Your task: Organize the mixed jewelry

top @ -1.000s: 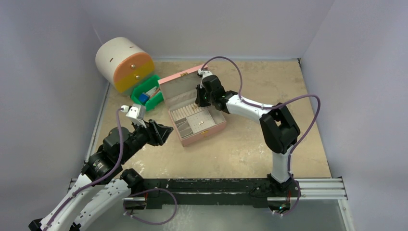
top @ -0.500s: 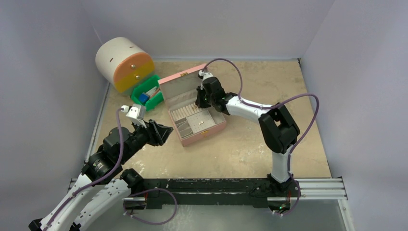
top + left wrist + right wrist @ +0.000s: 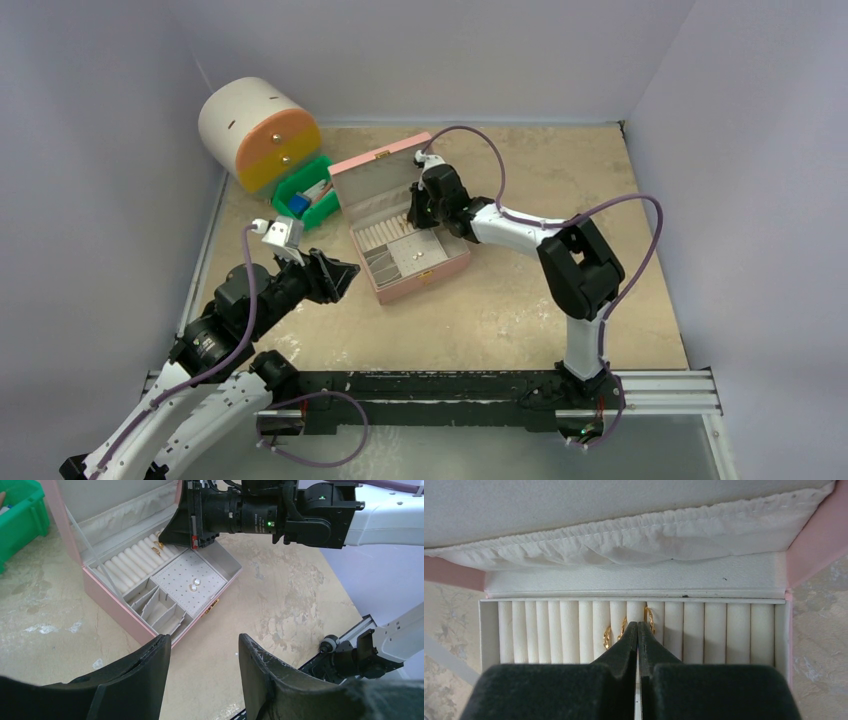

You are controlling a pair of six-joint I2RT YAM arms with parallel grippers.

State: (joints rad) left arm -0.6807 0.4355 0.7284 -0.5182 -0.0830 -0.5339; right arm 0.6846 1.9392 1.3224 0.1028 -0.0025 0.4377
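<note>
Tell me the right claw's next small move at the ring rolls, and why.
Probably press the right claw down at the ring rolls to seat a ring deeper: it is shut with nothing visibly held, the gold rings beside its tips already sit in the slots, and two small pieces lie on the perforated panel.

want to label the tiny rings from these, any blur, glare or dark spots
Top view: soft even light, no glare, but the pieces in the pink box are specks. Left wrist view: box sharp, own jaws at the bottom dark and soft. Right wrist view: gold rings on the white rolls crisp, shut jaws a dark mass hiding part of them.
</note>
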